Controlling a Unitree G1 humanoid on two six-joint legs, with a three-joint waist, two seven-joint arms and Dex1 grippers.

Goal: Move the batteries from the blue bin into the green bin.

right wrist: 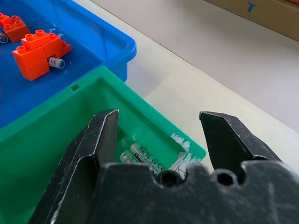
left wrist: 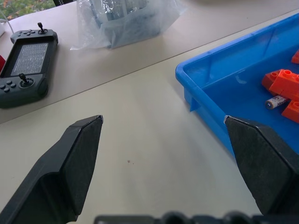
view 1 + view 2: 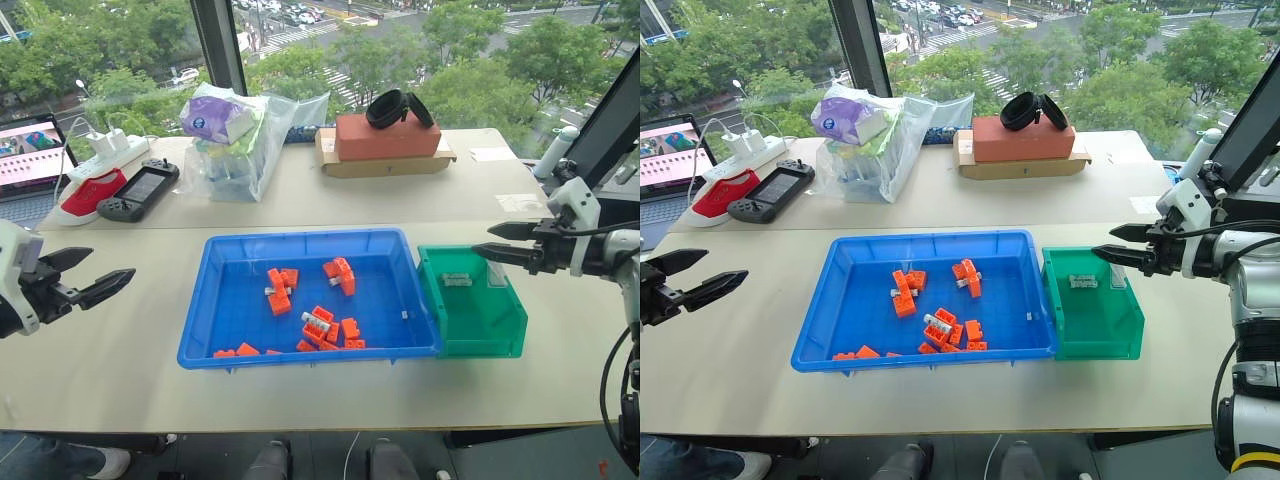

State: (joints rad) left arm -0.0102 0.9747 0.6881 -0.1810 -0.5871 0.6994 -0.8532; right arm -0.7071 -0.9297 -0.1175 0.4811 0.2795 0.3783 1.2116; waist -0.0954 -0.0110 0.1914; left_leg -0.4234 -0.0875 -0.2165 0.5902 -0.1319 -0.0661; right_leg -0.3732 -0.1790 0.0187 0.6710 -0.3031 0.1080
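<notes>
Both grippers spread, empty: right gripper over green bin rim (left gripper off blue bin).

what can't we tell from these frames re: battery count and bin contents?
- Green bin in the right wrist view: the right gripper covers part of its floor, so its batteries can't be counted.
- Blue bin: batteries among the orange blocks are partly covered; total unclear.

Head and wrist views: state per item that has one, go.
left hand: open, empty, beside the blue bin
right hand: open, empty, above the green bin
blue bin: holds orange blocks and a few batteries
green bin: upright, batteries at its far end
laptop: open, screen on
</notes>
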